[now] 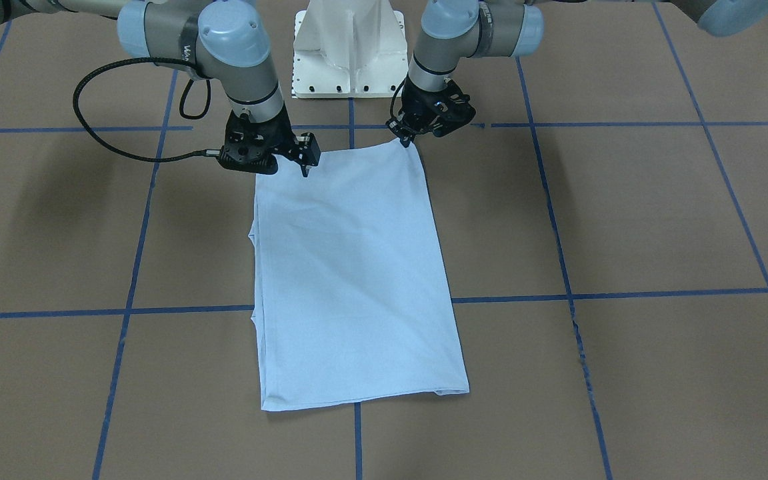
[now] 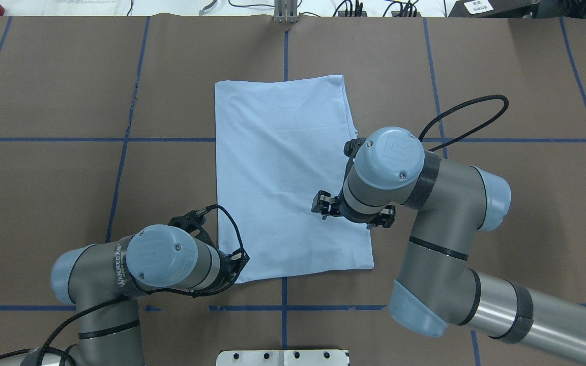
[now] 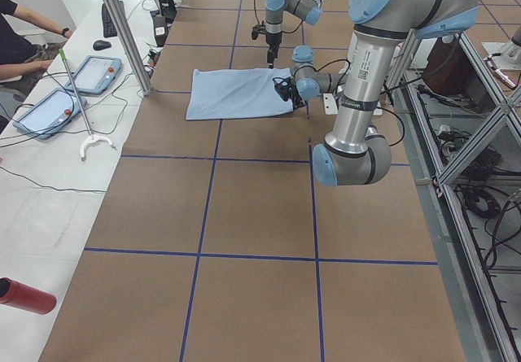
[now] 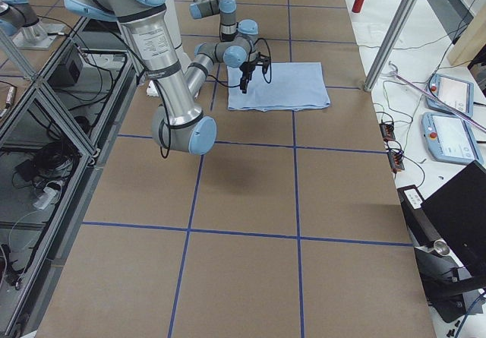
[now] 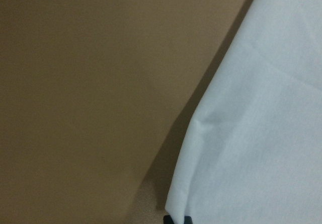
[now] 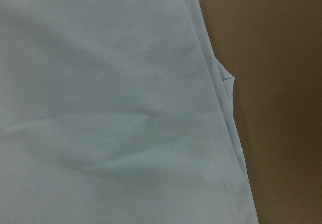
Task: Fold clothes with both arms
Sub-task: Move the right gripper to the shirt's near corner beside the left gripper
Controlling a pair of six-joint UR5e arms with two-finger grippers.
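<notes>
- Two grippers stand near the T-shirt's edge nearest the robot. The left gripper (image 1: 405, 138) is low at one corner of that edge, its tip seemingly touching the cloth. The right gripper (image 1: 305, 167) hangs well above the cloth, a little in from the other corner.
- The left gripper is closed, most likely with the fabric pinched, and the right one is wide open. The wrist views show mostly cloth and bare surface.
- The light-blue T-shirt (image 1: 351, 267) lies flat in the middle of the surface, narrowed to a long rectangle with no sleeve spread out, and its print is hidden.
- My judgement is that the lengthwise folds are done and the step in hand is taking the two near corners for a crosswise fold.
- The next move seems to call for a firm pinch through all layers at the right gripper's corner, then an even lift and carry towards the far edge.
- The surface (image 1: 624, 213) is brown, gridded with blue tape lines (image 1: 657, 292), and the white pedestal base (image 1: 349, 47) sits at its robot side.
- Beyond it, an operator (image 3: 16, 32) sits at a side bench with two teach pendants (image 3: 94, 73), and a red cylinder (image 3: 24, 295) lies nearer the camera.
</notes>
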